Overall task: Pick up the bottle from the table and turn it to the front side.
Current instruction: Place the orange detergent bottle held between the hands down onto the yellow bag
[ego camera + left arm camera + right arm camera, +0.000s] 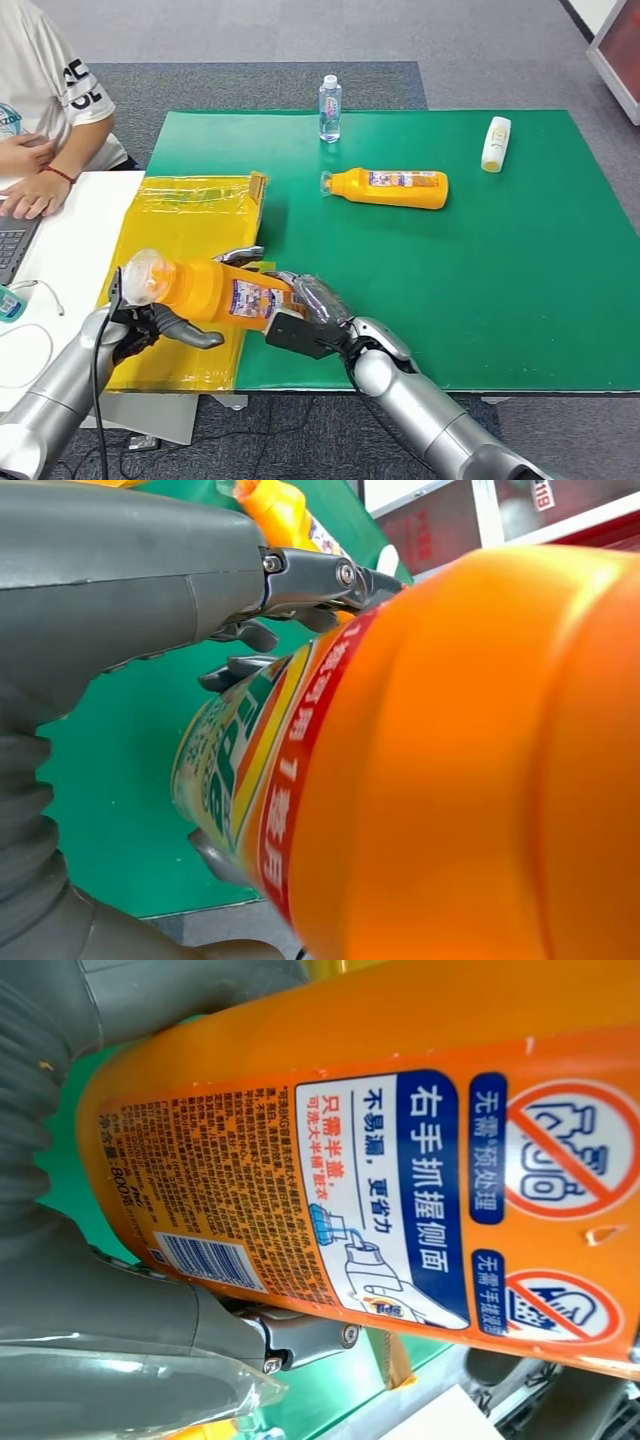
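Bottle of orange colour lies on its side in the air, held by both hands above the near edge of the table, over the border between the yellow bag and the green mat. Its clear cap end points to the robot's left and its base to the right. A printed label goes around its middle.

The left hand grips the bottle near the neck, with one grey finger lying under the body. The right hand grips the base end, its fingers closed around it.

The green mat covers most of the table. The yellow bag lies flat at the left part of it. A white surface is beside the bag, and there a person in a white shirt sits with hands at a laptop.

Farther on the mat, a second orange bottle lies on its side, well apart from the held one. A small clear water bottle stands upright at the far edge, and a small white bottle lies toward the far right.

The right wrist view shows the back label close: blue panels with white Chinese text, 2 red prohibition signs, small print and a barcode. The left wrist view shows another face of the label, with green, yellow and red bands, and also the second orange bottle behind the hand.
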### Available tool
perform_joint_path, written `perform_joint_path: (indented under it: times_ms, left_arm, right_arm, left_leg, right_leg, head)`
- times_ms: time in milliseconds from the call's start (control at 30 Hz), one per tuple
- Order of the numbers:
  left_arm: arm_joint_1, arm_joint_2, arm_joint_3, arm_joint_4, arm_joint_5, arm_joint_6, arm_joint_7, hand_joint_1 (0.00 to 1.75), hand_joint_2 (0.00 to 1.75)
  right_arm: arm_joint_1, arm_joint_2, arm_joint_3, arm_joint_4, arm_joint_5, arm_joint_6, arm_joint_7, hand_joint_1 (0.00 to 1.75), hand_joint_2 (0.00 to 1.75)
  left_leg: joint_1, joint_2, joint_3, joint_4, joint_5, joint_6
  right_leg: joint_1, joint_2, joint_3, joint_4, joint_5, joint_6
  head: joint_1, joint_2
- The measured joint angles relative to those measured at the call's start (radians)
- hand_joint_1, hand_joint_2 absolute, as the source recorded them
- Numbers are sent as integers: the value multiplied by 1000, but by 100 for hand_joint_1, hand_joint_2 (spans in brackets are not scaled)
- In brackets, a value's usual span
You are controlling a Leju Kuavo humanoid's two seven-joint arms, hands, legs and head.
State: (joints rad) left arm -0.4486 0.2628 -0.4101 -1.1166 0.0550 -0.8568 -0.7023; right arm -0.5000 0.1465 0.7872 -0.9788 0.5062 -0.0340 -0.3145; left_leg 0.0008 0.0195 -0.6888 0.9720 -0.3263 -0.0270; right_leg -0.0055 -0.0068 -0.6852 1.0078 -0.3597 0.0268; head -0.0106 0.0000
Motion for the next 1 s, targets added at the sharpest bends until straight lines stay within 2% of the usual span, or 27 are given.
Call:
perform_joint_path:
  times_ms: [300,500,633,1000]
  left_arm:
    - [1,3,0,0,-4,-5,-1,0,175]
    - [-10,1,-6,4,-12,-21,-2,0,175]
    - [-24,-1,-11,9,-14,-22,-2,0,175]
    - [-65,-18,-38,34,-22,-20,-2,0,175]
  right_arm:
    - [5,8,12,-2,27,43,-7,175,175]
    - [-7,9,26,34,-11,110,-57,175,175]
    - [-26,10,31,60,-24,118,-74,175,175]
    - [-70,29,50,129,-38,131,-53,175,175]
  left_leg:
    - [0,0,0,0,0,0]
    - [0,0,0,0,0,0]
    - [0,0,0,0,0,0]
    - [0,0,1,0,0,0]
  right_leg:
    - [0,0,0,0,0,0]
    - [0,0,0,0,0,0]
    - [0,0,0,0,0,0]
    - [0,0,-1,0,0,0]
  head:
    - [0,0]
    - [0,0]
    - [0,0]
    - [0,0]
